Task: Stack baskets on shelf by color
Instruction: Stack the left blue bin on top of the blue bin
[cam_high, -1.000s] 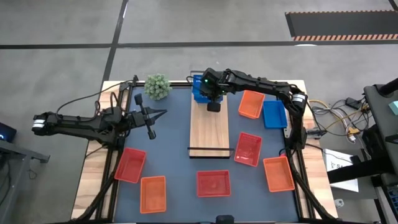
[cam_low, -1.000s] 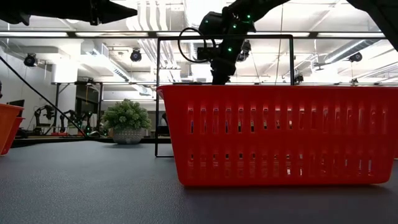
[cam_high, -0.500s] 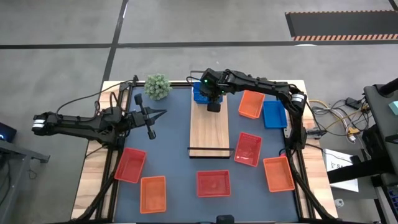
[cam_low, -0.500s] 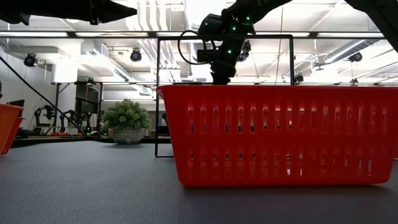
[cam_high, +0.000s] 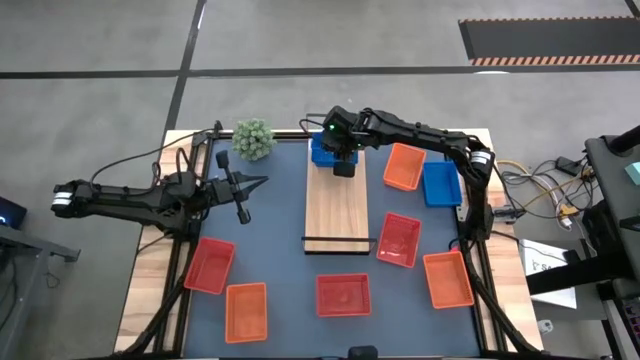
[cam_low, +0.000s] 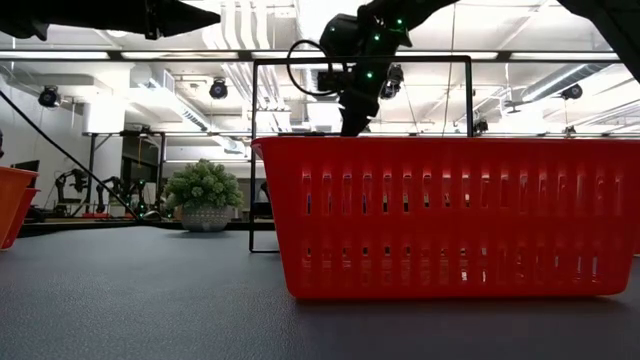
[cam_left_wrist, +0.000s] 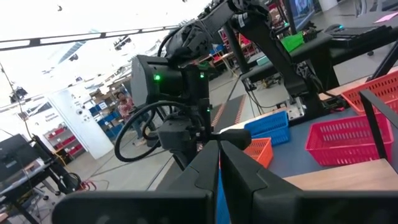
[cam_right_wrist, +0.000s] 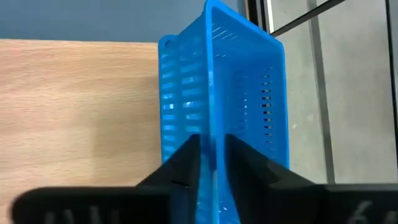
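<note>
A blue basket (cam_high: 321, 151) sits at the far end of the light-wood shelf (cam_high: 337, 208), and my right gripper (cam_high: 343, 166) is closing on it from above. In the right wrist view the blue basket (cam_right_wrist: 249, 93) fills the middle of the frame over the plank (cam_right_wrist: 74, 106). My left gripper (cam_high: 257, 183) is shut and hovers off the shelf's left side, touching nothing. In the low view a red basket (cam_low: 450, 215) hides the blue one; only my right arm shows above it. My right gripper straddles a long side wall of the blue basket at its rim (cam_right_wrist: 214, 127), one finger (cam_right_wrist: 185, 160) outside and the other (cam_right_wrist: 244, 160) inside. The fingers come from above, pointing down. I cannot tell whether the basket rests on the shelf or is lifted.
Right of the shelf lie an orange basket (cam_high: 404, 166), a blue one (cam_high: 441, 183), a red one (cam_high: 399, 239) and an orange one (cam_high: 447, 279). Near the front edge are red (cam_high: 343, 295), orange (cam_high: 246, 311) and red (cam_high: 209, 264) baskets. A green plant ball (cam_high: 254, 139) stands at the far left.
My right gripper has risen a little over the shelf's far end, now slightly open around the blue basket's wall.
</note>
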